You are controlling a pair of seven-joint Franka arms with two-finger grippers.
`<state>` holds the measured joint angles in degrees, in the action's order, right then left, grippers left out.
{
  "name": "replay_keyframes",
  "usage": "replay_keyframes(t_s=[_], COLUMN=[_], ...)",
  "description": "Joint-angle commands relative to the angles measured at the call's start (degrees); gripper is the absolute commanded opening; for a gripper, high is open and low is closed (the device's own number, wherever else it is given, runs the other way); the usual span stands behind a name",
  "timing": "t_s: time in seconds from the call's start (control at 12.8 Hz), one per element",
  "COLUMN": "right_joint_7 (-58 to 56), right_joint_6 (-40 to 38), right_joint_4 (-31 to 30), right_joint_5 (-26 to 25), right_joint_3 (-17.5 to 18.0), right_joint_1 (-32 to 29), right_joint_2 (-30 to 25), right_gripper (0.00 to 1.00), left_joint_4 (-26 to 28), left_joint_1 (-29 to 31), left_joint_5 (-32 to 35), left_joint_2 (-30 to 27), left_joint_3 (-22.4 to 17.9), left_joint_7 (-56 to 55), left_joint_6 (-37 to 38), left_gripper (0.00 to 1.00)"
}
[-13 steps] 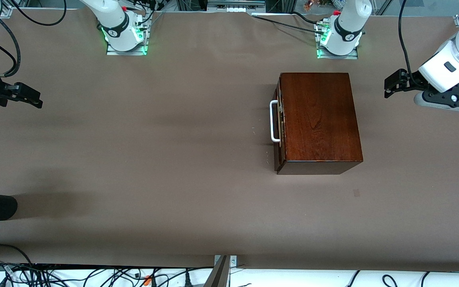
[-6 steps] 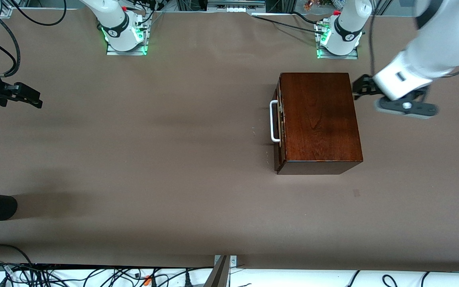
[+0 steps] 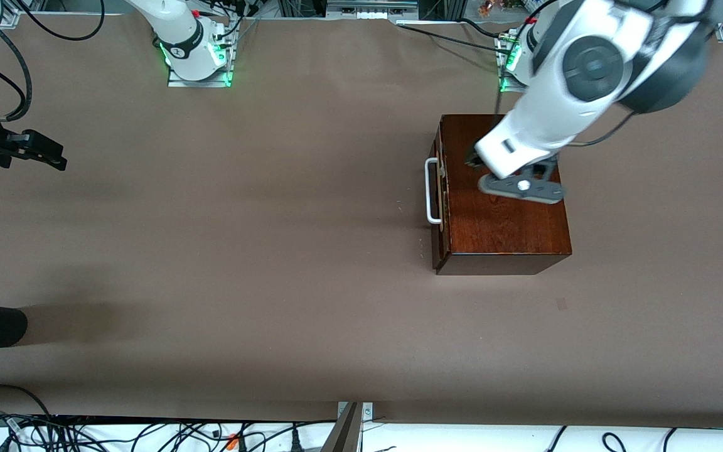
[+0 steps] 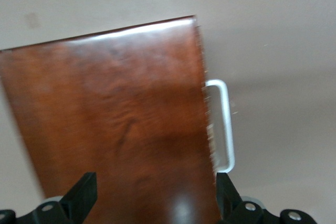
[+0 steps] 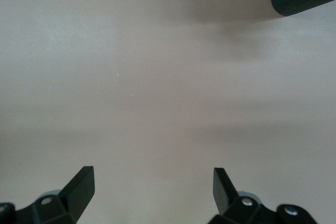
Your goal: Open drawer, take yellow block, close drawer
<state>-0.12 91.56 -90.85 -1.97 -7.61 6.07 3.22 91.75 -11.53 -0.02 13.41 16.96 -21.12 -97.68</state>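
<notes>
The left end effector (image 4: 152, 195) is hovering spread wide and empty over the closed wooden box (image 3: 503, 188). The right end effector (image 5: 152, 192) is waiting, equally spread, over bare desk (image 3: 242, 251).

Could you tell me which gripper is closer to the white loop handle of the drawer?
Left. The left gripper hangs open over the wooden box, close to the handle; the right gripper waits open at the right arm's end of the table.

One wooden box (image 3: 503, 188) with one drawer (image 3: 440, 188), one white handle (image 3: 430, 191), two claws.
</notes>
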Motion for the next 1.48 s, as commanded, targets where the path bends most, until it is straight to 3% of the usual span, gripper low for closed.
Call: replay_keyframes(t_s=[0.0,0.23,0.78,1.41], right_joint_7=[0.2,0.2,0.2,0.2], right_joint_6=[-0.3,-0.2,-0.3,-0.1], right_joint_4=[-0.4,-0.4,-0.4,-0.3], right_joint_5=[0.4,0.4,0.4,0.4], right_joint_3=[0.1,0.1,0.1,0.0], right_joint_1=[-0.2,-0.2,-0.2,-0.2], right_joint_2=[-1.2,-1.3,-1.2,-1.3], right_gripper=[1.00,1.00,1.00,1.00], left_joint_4=[-2.0,-2.0,-1.1,1.3], left_joint_1=[-5.4,-12.3,-17.3,-18.7], left_joint_5=[1.0,6.2,20.9,25.1], left_joint_2=[4.6,9.5,16.9,20.1], left_joint_3=[0.1,0.2,0.2,0.0], left_joint_7=[-8.4,-13.9,-25.6,-31.1], left_joint_6=[-2.6,-5.1,-8.3,-8.4], left_gripper=[1.00,1.00,1.00,1.00])
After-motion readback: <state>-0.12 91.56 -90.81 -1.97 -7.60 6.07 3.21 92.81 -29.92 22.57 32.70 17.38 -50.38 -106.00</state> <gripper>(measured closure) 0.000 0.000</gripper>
